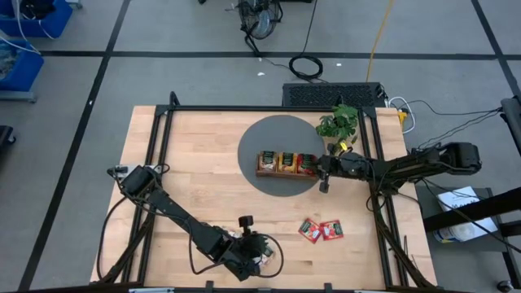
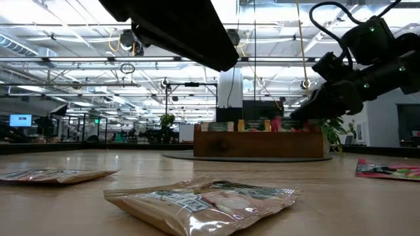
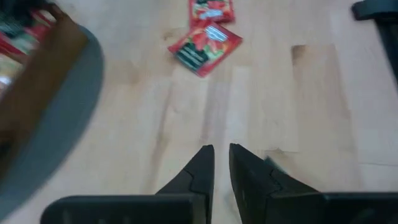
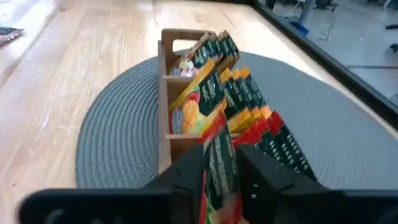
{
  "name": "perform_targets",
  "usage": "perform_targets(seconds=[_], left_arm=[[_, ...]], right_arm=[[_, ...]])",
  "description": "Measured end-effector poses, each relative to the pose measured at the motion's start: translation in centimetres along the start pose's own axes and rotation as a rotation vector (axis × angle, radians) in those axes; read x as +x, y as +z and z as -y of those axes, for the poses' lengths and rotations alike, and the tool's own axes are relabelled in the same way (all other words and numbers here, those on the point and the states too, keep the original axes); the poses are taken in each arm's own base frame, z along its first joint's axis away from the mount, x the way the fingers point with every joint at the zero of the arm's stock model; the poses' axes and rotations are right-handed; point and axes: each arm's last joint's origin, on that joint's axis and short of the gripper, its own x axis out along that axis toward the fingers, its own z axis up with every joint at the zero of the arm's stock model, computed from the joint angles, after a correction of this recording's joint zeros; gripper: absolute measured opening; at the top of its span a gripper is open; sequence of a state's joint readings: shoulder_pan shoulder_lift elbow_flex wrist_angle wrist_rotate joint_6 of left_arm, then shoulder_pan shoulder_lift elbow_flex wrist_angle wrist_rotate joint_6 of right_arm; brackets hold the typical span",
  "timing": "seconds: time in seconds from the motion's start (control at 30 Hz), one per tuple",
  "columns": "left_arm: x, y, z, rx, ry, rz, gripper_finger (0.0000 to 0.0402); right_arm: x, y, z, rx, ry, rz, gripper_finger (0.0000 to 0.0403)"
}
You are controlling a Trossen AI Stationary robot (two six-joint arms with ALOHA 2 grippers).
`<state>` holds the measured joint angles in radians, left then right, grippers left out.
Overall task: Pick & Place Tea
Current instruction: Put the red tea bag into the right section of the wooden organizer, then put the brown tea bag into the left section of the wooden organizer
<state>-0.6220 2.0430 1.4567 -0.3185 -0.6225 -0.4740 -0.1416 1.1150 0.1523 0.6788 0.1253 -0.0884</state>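
1. The right gripper [image 4: 221, 171] hangs over the right end of the wooden tray [image 1: 266, 172], which sits on a round grey mat [image 1: 260, 142] at the far middle of the table [image 1: 195, 171]. Its fingers [image 4: 186, 171] stand a narrow gap apart with a red tea packet [image 4: 219, 158] standing on edge between them, above the tray's red compartment; whether they are pinching it or just letting go cannot be told.
2. The tray's three compartments are filled with upright packets: beige-green at the left end, orange-yellow in the middle, red at the right.
3. Two red packets [image 1: 321, 230] lie flat on the bare wood near the right front of the table, just beside each other.
4. The low view shows two more packets, one beige packet [image 2: 207, 200] close to the camera and another [image 2: 56, 175] further left; both lie flat.
5. The left gripper [image 3: 221, 163] hovers low at the near middle of the table, its fingers almost together with only a slit between them and nothing held.
6. The packets look light, thin and crinkly, with slick foil-like wrappers. A flat one probably gives little edge to bite, so a pinch across a short end or a raised corner seems safest; a hard squeeze would crumple it.
7. The filled slots appear tight, so a packet should go in edge first and upright.
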Motion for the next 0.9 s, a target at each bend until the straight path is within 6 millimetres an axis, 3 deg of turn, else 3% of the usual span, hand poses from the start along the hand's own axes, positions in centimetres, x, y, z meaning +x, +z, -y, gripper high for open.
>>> perform_targets(seconds=[0.23, 0.43, 0.57, 0.83, 0.9], left_arm=[[0.0, -0.1, 0.5, -0.076, -0.146, -0.070, 0.0038], [0.0, -0.1, 1.3, -0.118, -0.227, -0.063, 0.0012], [0.7, -1.0, 1.9, -0.099, -0.234, -0.084, 0.0006], [2.4, -3.0, 2.3, -0.161, -0.287, -0.226, 0.0005], [2.9, -3.0, 2.6, -0.169, -0.335, -0.222, 0.0004]], right_arm=[[-0.8, 2.1, -0.5, -0.012, 0.021, 0.193, 0.0166], [-1.9, 3.1, -2.6, -0.008, 0.217, 0.286, 0.0183], [-2.4, 2.7, -5.0, 0.008, 0.407, 0.257, 0.0149], [-3.9, 1.2, -9.8, -0.075, 0.659, 0.197, 0.0017], [-4.2, 0.8, -10.6, -0.107, 0.699, 0.187, 0.0007]])
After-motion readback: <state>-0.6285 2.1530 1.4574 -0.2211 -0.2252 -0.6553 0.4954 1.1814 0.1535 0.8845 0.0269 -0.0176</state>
